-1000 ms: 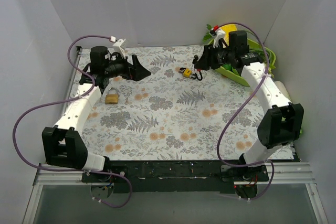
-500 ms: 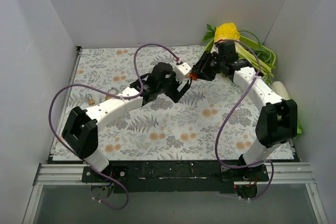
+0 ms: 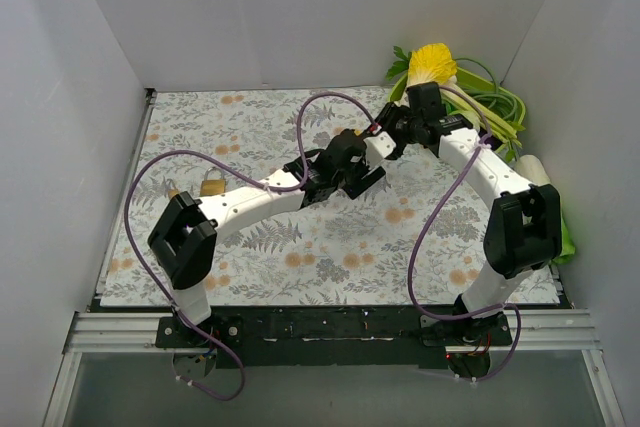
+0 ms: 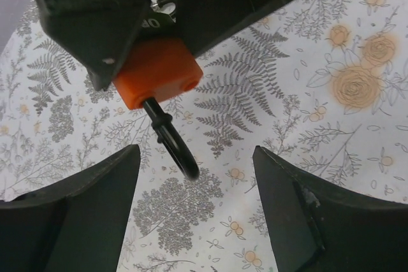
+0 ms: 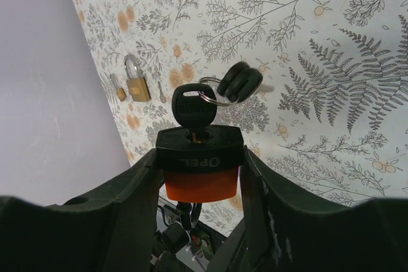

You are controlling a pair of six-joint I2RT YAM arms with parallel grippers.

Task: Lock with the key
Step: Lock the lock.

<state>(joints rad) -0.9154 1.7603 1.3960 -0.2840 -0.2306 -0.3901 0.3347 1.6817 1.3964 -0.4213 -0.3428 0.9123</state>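
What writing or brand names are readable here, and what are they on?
"OPEL": on the black band of the orange padlock.
"40", partly hidden: on that band too, in the left wrist view.
Head of the black key: embossed marks, too small to read.
On the brass padlock: nothing readable.

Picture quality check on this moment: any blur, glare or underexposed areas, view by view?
Top external: even, diffuse light, soft shadows, no glare, sharp throughout. Left wrist: orange padlock sharp, left claw nearly black, its surface detail lost. Right wrist: key crisp, right claw a dark, soft silhouette, brass padlock small but readable.
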